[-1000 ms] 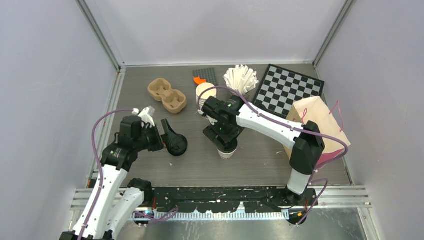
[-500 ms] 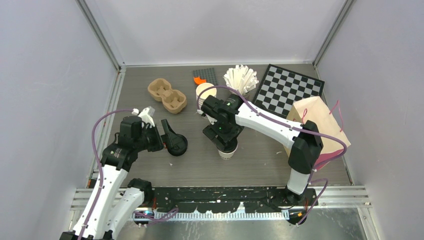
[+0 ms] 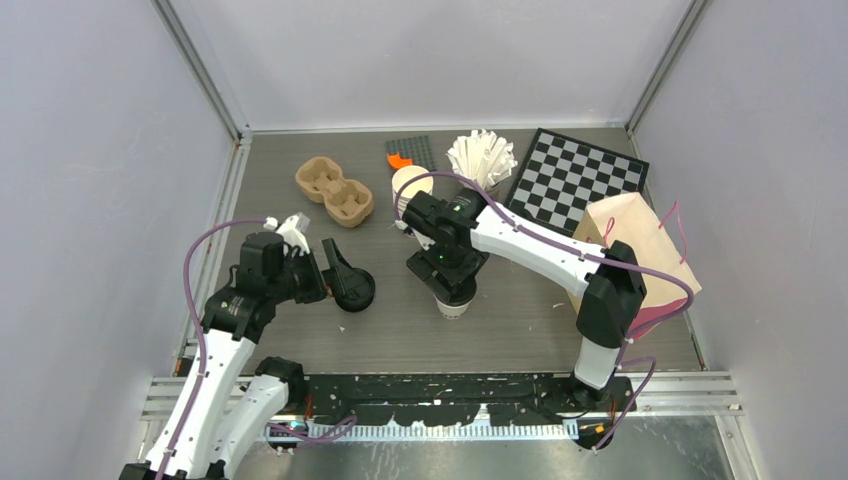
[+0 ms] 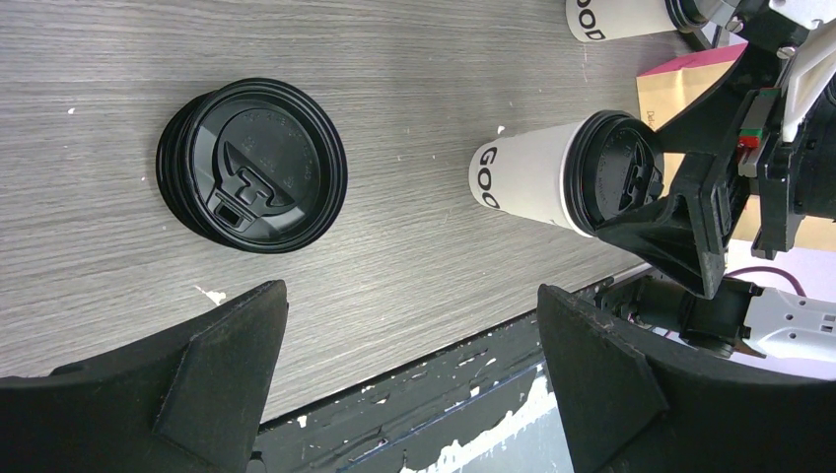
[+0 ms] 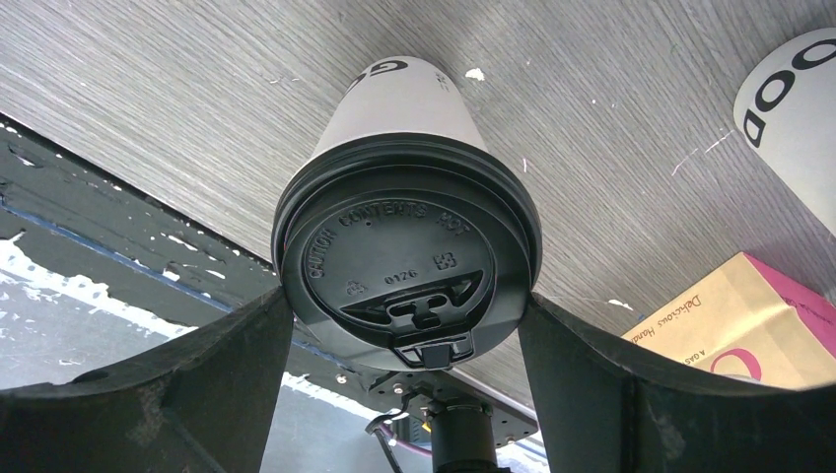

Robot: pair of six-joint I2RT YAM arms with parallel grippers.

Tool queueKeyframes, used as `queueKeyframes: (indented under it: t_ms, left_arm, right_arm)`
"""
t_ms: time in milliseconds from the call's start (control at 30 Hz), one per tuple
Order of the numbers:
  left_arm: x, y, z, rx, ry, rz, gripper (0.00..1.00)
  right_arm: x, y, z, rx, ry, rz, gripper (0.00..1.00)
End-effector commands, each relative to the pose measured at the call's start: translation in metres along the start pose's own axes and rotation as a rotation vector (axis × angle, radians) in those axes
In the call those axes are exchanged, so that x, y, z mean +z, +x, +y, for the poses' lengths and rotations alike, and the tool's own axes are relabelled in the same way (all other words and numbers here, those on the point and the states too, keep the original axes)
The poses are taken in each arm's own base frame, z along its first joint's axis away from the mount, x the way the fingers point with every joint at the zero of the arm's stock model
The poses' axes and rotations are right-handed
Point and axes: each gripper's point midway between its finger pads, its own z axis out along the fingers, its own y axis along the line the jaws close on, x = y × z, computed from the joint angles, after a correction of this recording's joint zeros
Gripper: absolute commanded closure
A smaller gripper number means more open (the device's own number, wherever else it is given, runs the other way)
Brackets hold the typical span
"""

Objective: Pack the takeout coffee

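Fingers (image 5: 197,374) of the right claw (image 5: 404,298) are pressing against opposite sides of the black lid (image 5: 409,261) on a lidded cup (image 5: 399,103), so the claw is clamping the takeout coffee at its rim. From above, this claw (image 3: 452,280) is pointing straight down over the cup (image 3: 455,305), which is standing upright on the grey wood-grain surface (image 3: 400,325) near its middle.

The left claw (image 4: 409,294) is hanging with its fingers spread wide apart and gripping nothing. It is hovering above the surface just beside a stack of loose black lids (image 4: 251,166), which is lying flat to the left of the lidded cup.

Farther back, a cream cup with a pale top (image 3: 410,183) is standing behind the right arm. A brown pulp cup carrier (image 3: 334,190) is sitting at the rear left. A grey plate (image 3: 415,150) with an orange piece (image 3: 399,160), a bundle of white paper (image 3: 480,155) and a chequered board (image 3: 575,175) are lining the back. A tan paper bag with pink handles (image 3: 640,250) is standing at the right edge.
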Motion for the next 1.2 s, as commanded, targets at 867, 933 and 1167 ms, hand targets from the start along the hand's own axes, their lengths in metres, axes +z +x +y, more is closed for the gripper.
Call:
queueKeyframes:
  t_ms: [867,933,1167]
  left_arm:
    - [-0.005,-0.010,-0.006,0.025,0.008,-0.038,0.00]
    - [-0.005,-0.010,-0.006,0.025,0.007,-0.039,0.00]
    - [-0.005,-0.010,-0.005,0.023,0.004,-0.037,0.00]
  right_arm:
    - [0.022,0.004,0.000,-0.028,0.007,0.007,0.09]
    - [0.017,0.001,0.000,-0.028,0.007,-0.012,0.07]
    - [0.005,-0.003,-0.003,-0.029,0.017,-0.043,0.06]
